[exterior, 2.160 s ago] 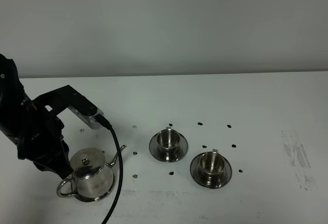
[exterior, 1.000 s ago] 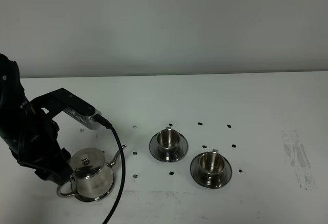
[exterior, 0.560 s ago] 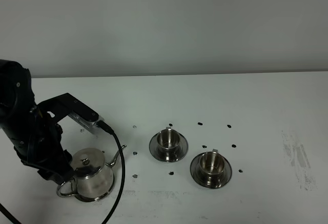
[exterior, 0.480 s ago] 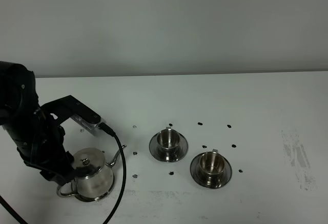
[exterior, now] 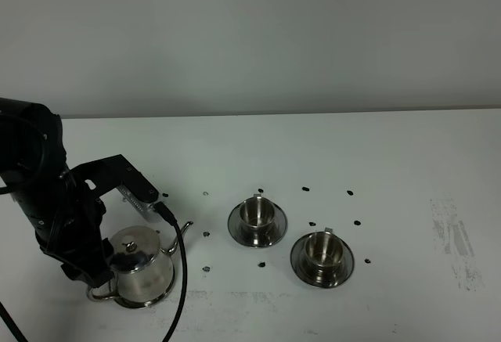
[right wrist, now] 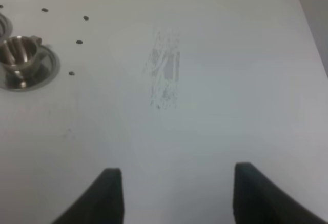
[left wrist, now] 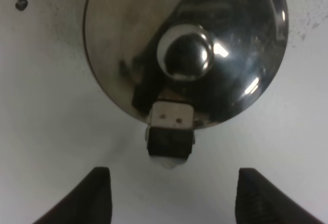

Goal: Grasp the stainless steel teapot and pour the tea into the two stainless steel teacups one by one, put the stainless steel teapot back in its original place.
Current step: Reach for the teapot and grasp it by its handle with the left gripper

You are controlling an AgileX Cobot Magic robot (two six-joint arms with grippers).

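White tabletop (exterior: 391,146); stainless steel teapot (exterior: 141,268) at lower left. Left gripper (left wrist: 176,185), jaws spread, should be centred over the loop handle (left wrist: 170,139) before closing. Right gripper (right wrist: 173,193) also released.

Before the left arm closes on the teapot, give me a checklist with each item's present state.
1. Jaws of the left gripper open: ok.
2. Lid on the teapot, pot upright: ok.
3. The teapot's handle lined up with the gap between the jaws: ok.
4. That handle inside the jaws: not ok, it shows just beyond their tips.
5. The farther teacup and nearer teacup upright and uncovered: ok.
6. The right gripper clear of both teacups: ok.
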